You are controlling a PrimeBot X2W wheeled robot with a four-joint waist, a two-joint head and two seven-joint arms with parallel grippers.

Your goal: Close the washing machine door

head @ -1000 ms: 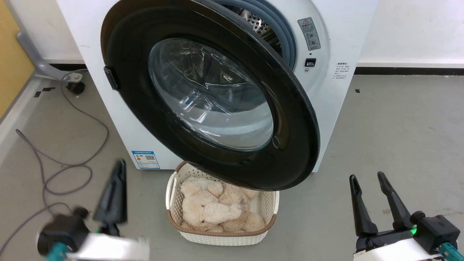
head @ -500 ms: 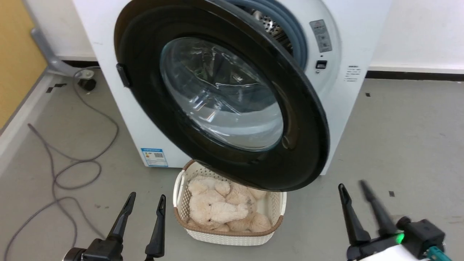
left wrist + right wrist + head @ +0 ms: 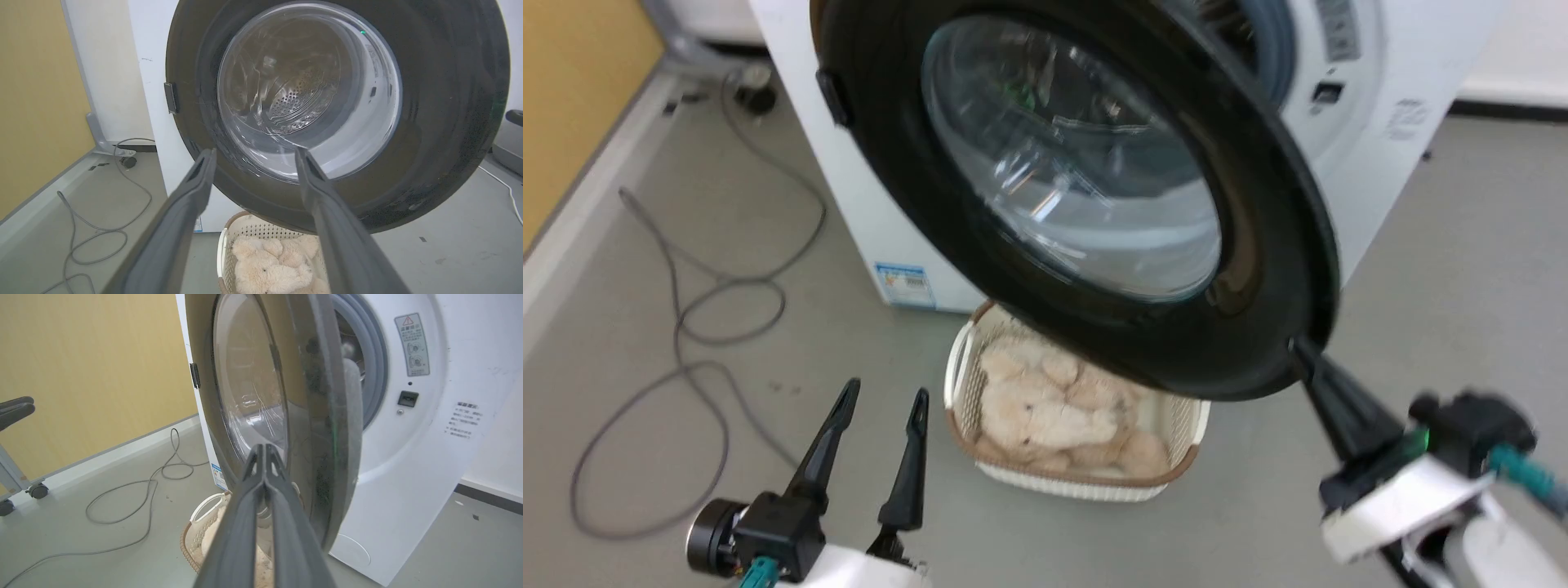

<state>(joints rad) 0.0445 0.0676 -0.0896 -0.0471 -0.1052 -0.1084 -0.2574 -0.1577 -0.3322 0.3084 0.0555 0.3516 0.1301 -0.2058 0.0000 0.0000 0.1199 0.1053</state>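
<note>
You're looking at what reads as a bare test room set up for laundry work, more lab than home. A white front-loading washing machine point(image 3: 1388, 163) stands on a plain grey floor point(image 3: 1462, 310), its washing machine door point(image 3: 1258, 269) hanging open. A loose grey cable point(image 3: 723, 282) snakes over the floor beside it. Behind runs a white wall with a dark skirting strip point(image 3: 486, 496). To the left you have a plain yellow panel wall point(image 3: 102, 367) and the castor foot point(image 3: 37, 491) of a grey stand. A white perforated basket point(image 3: 1086, 482) holding a beige plush toy point(image 3: 1045, 408) sits before the washer.
</note>
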